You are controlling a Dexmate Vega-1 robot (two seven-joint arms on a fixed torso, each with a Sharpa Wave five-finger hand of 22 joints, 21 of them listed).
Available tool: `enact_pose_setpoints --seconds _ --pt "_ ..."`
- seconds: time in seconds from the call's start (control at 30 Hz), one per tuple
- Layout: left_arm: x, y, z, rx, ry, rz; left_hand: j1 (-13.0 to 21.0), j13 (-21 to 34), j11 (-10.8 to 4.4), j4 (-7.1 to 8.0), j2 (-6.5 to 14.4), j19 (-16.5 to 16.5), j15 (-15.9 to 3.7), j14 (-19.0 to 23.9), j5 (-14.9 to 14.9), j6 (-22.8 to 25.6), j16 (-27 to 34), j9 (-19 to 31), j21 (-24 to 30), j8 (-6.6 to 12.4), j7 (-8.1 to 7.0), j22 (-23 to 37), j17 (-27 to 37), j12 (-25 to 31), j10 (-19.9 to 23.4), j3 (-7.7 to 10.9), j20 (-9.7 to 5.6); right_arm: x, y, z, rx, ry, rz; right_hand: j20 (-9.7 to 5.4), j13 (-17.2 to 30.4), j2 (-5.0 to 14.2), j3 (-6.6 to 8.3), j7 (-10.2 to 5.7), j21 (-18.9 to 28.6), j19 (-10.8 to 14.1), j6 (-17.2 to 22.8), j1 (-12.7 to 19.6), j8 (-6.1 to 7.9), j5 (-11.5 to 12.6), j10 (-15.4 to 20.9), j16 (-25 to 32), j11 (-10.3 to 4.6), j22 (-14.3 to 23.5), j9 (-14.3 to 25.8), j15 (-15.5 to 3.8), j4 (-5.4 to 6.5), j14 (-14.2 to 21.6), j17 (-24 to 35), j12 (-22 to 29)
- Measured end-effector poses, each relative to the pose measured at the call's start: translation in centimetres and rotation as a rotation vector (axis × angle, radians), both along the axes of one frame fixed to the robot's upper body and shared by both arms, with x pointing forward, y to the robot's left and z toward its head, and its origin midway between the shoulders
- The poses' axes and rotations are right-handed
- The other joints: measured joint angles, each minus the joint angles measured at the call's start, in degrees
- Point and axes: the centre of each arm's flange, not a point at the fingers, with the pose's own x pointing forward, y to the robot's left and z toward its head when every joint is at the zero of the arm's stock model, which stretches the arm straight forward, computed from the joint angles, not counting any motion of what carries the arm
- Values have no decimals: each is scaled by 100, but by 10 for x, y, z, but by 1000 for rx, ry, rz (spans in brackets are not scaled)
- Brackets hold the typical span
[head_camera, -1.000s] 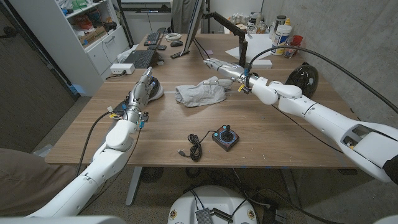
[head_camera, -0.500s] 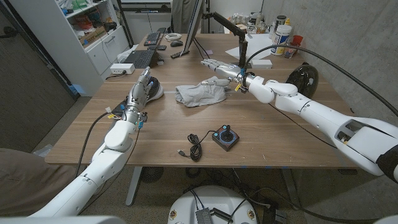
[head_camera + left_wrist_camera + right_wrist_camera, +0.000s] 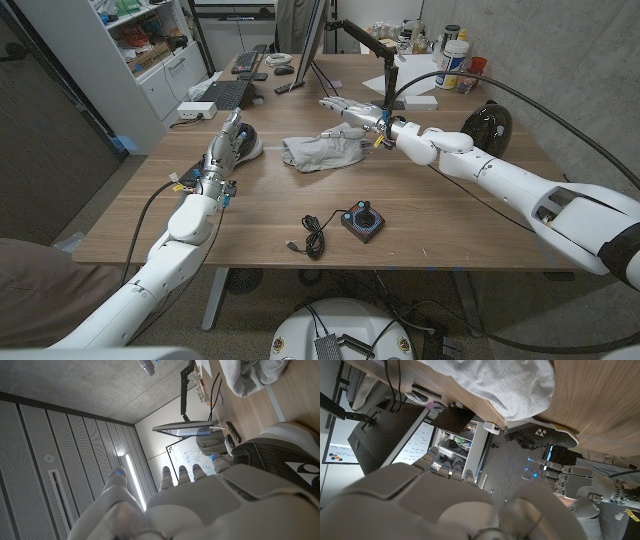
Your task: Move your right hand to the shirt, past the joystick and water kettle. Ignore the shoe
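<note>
- The worktop (image 3: 450, 225) carries the grey shirt (image 3: 320, 152), crumpled in a loose heap just under and ahead of the right hand (image 3: 350, 111) fingers (image 3: 330, 101); it looks soft, light and floppy, best gathered at a raised fold.
- The right hand hovers with fingers spread and released, holding nothing.
- The left hand (image 3: 228, 145) stands beside the shoe (image 3: 249, 146), fingers straight and empty; whether they touch it I cannot tell.
- The joystick (image 3: 364, 221) sits well behind the right fingers.
- No kettle is clearly recognisable.

The right hand (image 3: 350, 110) reaches toward upper centre, fingers extended, apparently holding nothing. The left hand (image 3: 225, 150) sits centre-left, fingers straight.
</note>
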Motion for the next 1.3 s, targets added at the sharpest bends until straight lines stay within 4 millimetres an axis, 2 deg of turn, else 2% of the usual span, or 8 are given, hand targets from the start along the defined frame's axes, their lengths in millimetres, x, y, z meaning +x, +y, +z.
enact_pose_setpoints --seconds 0.23,1.3 --pt "0 1 -2 3 5 1 0 0 0 0 0 0 0 0 0 0 0 0 18 0 0 0 0 0 0 0 0 2 4 1 -9 -7 -5 0 0 0 0 0 0 0 0 0 45 0 0 0 0 0 0 0 0 0 0 0" --pt "1 -6 -4 20 29 -1 0 0 0 1 0 0 0 0 0 31 0 1 22 27 30 -2 0 0 0 -1 0 13 12 4 -23 -11 -29 42 0 53 -24 1 0 -41 1 54 45 39 0 0 1 0 0 0 -24 0 -14 0"
